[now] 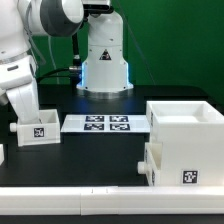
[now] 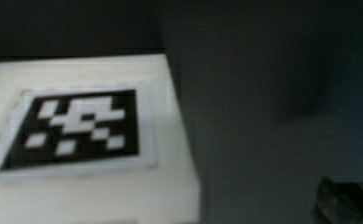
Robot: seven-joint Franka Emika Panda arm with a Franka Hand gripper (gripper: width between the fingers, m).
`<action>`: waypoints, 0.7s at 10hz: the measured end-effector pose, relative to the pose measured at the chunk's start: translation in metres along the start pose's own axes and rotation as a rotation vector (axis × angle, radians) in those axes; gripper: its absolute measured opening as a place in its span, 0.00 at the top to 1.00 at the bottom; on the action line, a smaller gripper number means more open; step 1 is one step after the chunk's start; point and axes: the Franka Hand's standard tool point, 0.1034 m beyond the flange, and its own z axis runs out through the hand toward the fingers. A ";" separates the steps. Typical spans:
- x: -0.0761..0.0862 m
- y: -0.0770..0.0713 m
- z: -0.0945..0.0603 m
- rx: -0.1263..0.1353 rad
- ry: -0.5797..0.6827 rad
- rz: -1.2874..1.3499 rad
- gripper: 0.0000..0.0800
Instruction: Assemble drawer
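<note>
A small white knobbed tray (image 1: 35, 127) with a square tag stands on the black table at the exterior view's left. My gripper (image 1: 24, 110) is down on the tray's near-left part, and its fingertips are hidden behind the hand. The large white casing (image 1: 190, 135) stands at the exterior view's right, with a tag on its front. A second white tray part (image 1: 150, 162) sticks out of the casing's left side. The wrist view is blurred. It shows a white tagged surface (image 2: 80, 135) very close, and one dark finger (image 2: 352, 203) at the picture's edge.
The marker board (image 1: 103, 123) lies flat between the tray and the casing. The arm's white base (image 1: 105, 62) stands behind it before a green backdrop. A small white piece (image 1: 2, 153) shows at the left edge. The table's white front edge (image 1: 100, 200) runs along the bottom.
</note>
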 end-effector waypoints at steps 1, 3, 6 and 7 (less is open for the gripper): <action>-0.001 0.000 0.001 0.007 0.011 0.004 0.19; -0.001 0.000 0.002 0.008 0.012 0.004 0.19; -0.001 0.000 0.002 0.008 0.012 0.004 0.51; -0.004 0.003 -0.001 -0.002 0.002 0.003 0.74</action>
